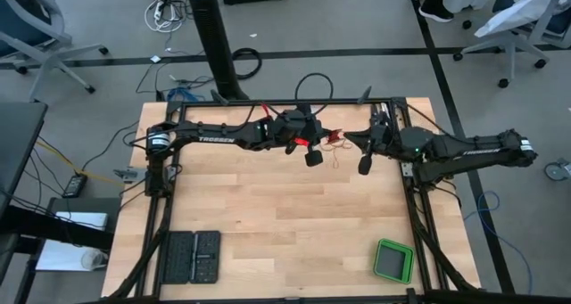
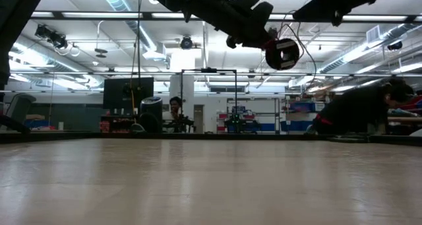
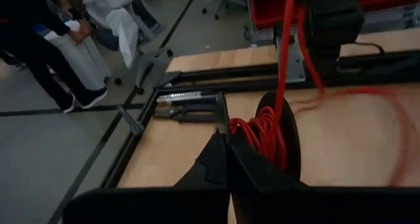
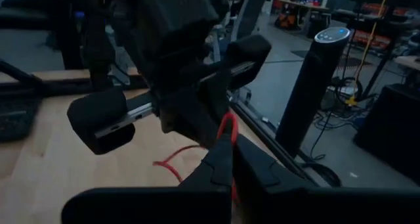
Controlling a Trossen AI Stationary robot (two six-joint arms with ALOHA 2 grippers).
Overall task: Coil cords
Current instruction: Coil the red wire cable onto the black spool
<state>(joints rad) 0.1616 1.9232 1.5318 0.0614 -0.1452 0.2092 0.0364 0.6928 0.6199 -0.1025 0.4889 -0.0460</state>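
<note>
Table (image 1: 268, 224) fills mid-frame | left gripper (image 1: 312, 152), upper centre, pinched on coiled cord (image 3: 262, 135) | right gripper (image 1: 364, 160), just right, clamped on same cord's strand | loose loops trail between; steady tension should keep windings tidy.

Dark arms (image 1: 223, 133) – white lettering (probably TROSSEN), black cables.

A pale, smooth wood-grain desk (image 1: 277, 215) with a matt finish carries a black metal frame (image 1: 159, 242) along its edges. The thin red-orange cord (image 3: 262, 135) looks like smooth plastic-coated string, wound in a bundle against a dark matt disc (image 3: 289, 135). A green plastic-looking tray (image 1: 393, 260) sits near right; a black ribbed mat (image 1: 189, 257) near left.
</note>
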